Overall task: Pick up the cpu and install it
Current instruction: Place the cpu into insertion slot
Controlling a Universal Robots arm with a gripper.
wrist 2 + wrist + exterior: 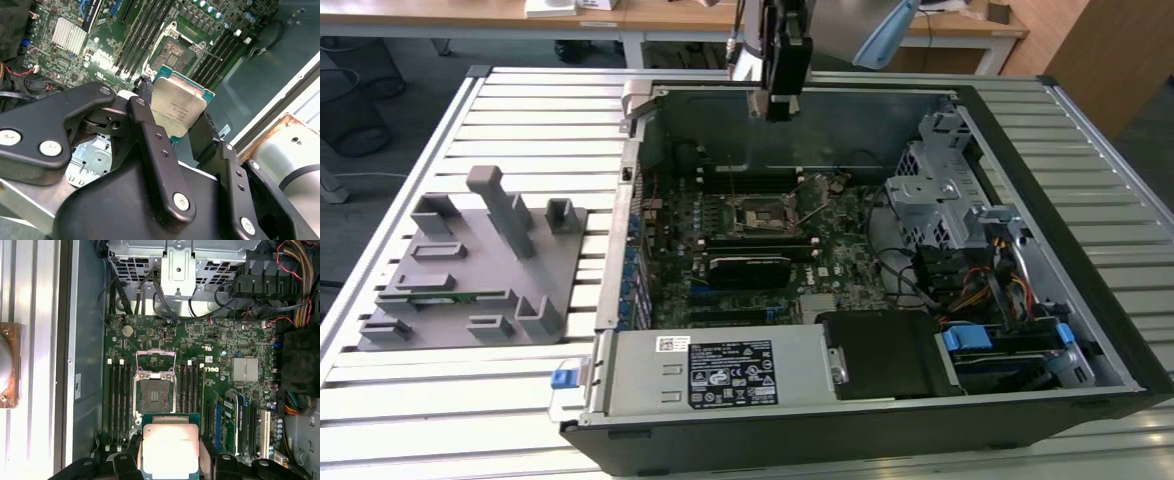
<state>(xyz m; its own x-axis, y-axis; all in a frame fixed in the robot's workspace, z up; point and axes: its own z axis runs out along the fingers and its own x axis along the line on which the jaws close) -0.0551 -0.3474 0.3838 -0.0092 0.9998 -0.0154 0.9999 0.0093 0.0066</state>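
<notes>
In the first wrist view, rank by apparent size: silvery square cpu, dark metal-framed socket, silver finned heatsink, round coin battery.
1. silvery square cpu, inflated by nearness to the camera
2. dark metal-framed socket
3. silver finned heatsink
4. round coin battery

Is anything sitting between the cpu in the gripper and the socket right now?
Nothing. In the first wrist view, only open air separates the cpu, clamped in the gripper, from the uncovered socket.
</notes>
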